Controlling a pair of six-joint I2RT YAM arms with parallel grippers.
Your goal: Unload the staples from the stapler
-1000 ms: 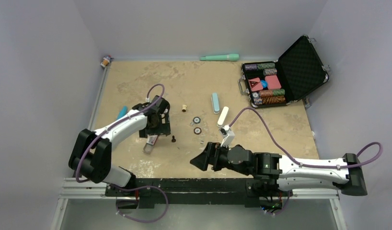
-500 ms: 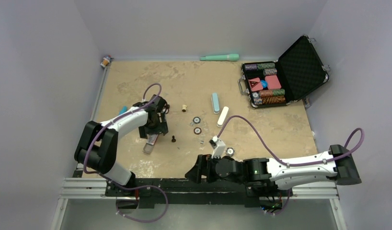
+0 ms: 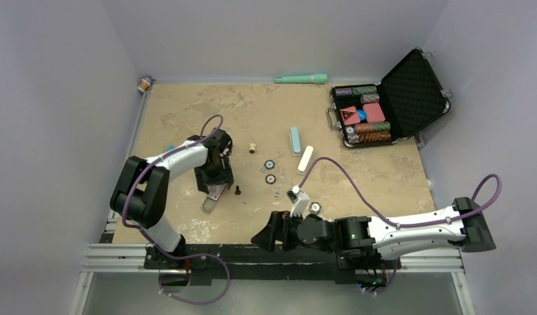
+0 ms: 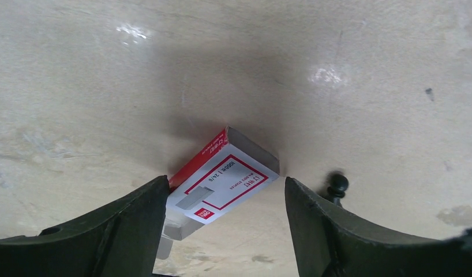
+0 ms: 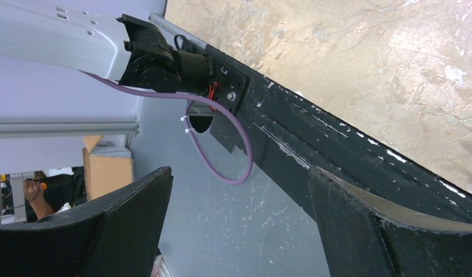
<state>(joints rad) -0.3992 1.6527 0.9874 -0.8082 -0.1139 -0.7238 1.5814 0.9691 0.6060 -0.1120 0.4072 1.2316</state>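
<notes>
Left gripper [image 4: 223,187] hangs over the red-and-white staple box [image 4: 233,173] with its jaws spread wide; the box lies flat on the bench [image 3: 187,111] in the gap between them, and I cannot tell whether the left finger touches its red side. A grey part sticks out of the box's end nearest the wrist. Just to the right of the box stands a small black peg [image 4: 336,186], apart from it. The right gripper [image 5: 238,173] is also spread wide and holds nothing; it sits to the right of the box and nearer the arm bases, out over the black rail at the bench's near edge. The stapler [image 3: 295,140] lies well to the right of the box and a little farther back, untouched by either arm, with its white part [image 3: 305,159] just beside it on the side away from the box. Two small round discs [image 3: 270,172] lie between the box and the stapler. Far right of the box, an open case [image 3: 410,79] holds stacked chips.
</notes>
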